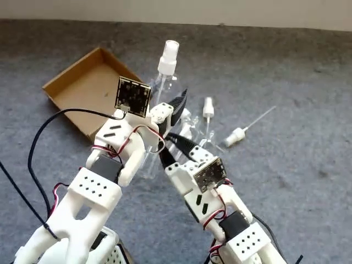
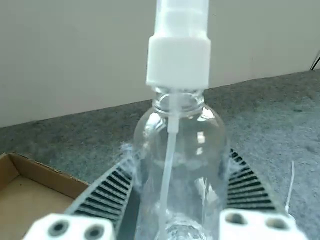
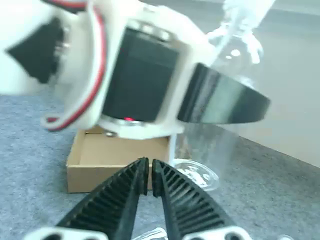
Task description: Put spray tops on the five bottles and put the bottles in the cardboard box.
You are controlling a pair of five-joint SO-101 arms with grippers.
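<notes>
My left gripper [image 2: 177,200] is shut on a clear bottle [image 2: 180,165], which it holds upright above the carpet. A white spray top [image 2: 178,55] sits on the bottle's neck with its tube hanging inside. From above, that bottle [image 1: 165,82] rises out of the left gripper [image 1: 169,104], beside the cardboard box [image 1: 82,88]. My right gripper [image 1: 166,144] is just below the left one, shut with nothing between its fingers [image 3: 127,192]. In the right wrist view the left arm's wrist [image 3: 135,75] is close ahead, with the held bottle [image 3: 235,45] behind it.
More clear bottles [image 1: 192,126] stand or lie right of the grippers, one with a spray top [image 1: 208,107] on it. A loose spray top [image 1: 236,135] with its long tube lies farther right. The box [image 3: 115,155] is open and shallow. Grey carpet [image 1: 297,82] covers the table.
</notes>
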